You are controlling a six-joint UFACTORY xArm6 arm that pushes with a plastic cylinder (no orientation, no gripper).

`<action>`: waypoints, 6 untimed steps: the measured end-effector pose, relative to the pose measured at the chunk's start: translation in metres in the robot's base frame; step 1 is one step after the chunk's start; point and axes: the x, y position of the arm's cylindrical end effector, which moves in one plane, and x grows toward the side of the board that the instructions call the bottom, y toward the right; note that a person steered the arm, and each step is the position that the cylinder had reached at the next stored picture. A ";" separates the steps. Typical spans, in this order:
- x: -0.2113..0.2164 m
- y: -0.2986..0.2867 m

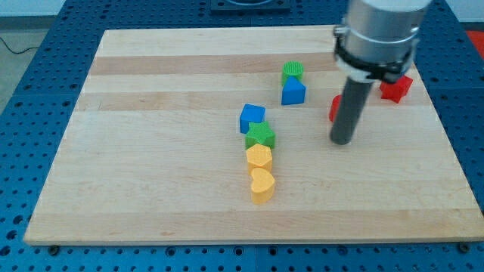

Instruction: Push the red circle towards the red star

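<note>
My tip (342,140) rests on the pale wooden table (151,166), just below the red circle block (333,108), which the dark rod partly hides; the rod carries no fingers. The red star block (395,88) sits near the circle's right.

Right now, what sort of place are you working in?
Probably a robotics lab bench: a pale wooden board lies on a blue perforated table, scattered with small coloured plastic blocks such as the yellow heart block. My tip rests beside a partly hidden red block.
</note>
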 end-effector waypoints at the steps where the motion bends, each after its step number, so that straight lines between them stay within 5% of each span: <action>1: -0.023 -0.022; 3: -0.072 0.015; 6: -0.051 0.027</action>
